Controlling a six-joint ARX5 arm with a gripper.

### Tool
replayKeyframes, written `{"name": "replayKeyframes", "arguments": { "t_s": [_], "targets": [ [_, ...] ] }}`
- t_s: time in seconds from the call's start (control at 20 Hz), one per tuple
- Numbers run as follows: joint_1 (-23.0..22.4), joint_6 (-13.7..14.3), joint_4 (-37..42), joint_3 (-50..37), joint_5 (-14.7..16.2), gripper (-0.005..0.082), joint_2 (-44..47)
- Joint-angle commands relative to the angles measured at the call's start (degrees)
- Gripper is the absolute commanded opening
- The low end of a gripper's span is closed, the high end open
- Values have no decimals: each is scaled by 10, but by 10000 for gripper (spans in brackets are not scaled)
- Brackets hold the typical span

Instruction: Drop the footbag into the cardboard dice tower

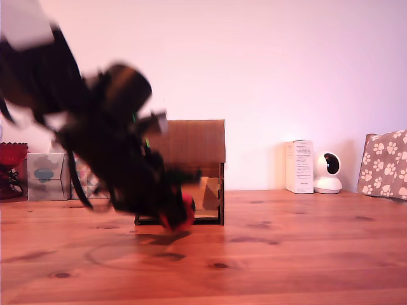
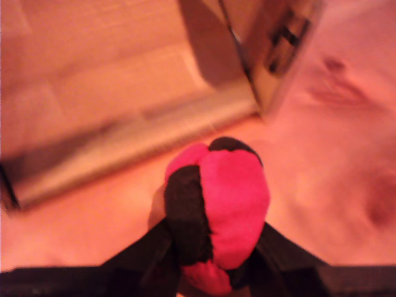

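A wooden table [image 1: 305, 254] runs the full width of the exterior view, its planks bare toward the camera and off to that view's right of the pincer. The arm [image 1: 76, 121], a dark, motion-blurred mass cut off at the top corner, hides the nearer side of the cardboard dice tower [image 1: 197, 159], whose boxy top and part of the front opening show just behind the pincer. In the wrist view the tower's lower edge and wall fill the background, smeared and hard to read. The pincer [image 1: 175, 216] hangs low, close above the tabletop in front of the tower's opening, its black fingers [image 2: 151, 257] clenched on the footbag [image 2: 216, 210], whose red and black panels bulge between them. Well off to the exterior view's right stand a white carton [image 1: 299, 166], a small white camera [image 1: 329, 173] and a paw-print box [image 1: 385, 164] cut by the frame; patterned tissue boxes [image 1: 48, 176] sit behind the arm.
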Motion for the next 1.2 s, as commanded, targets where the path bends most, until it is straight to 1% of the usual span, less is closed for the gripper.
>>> {"name": "replayKeyframes", "arguments": {
  "t_s": [0.0, 0.25, 0.4, 0.5, 0.55, 0.6, 0.65, 0.7, 0.85, 0.95, 1.05, 1.15],
  "targets": [
    [-2, -4, -34, -7, 5, 195, -44],
    [-4, -21, -153, -7, 16, 196, -158],
    [-4, -19, -212, -7, 16, 196, -228],
    [-4, -9, -219, -7, 15, 196, -271],
    [-4, -4, -211, -7, 11, 196, -287],
    [-4, 7, -198, -7, 5, 196, -298],
    [-3, 12, -177, -7, 2, 196, -303],
    [-1, 22, -153, -7, 2, 196, -304],
    [5, 46, -55, -7, 4, 196, -294],
    [12, 50, 3, -5, 5, 196, -280],
    [28, 50, 4, 18, 12, 196, -254],
    [44, 50, -9, 57, 33, 196, -214]
  ]
}}
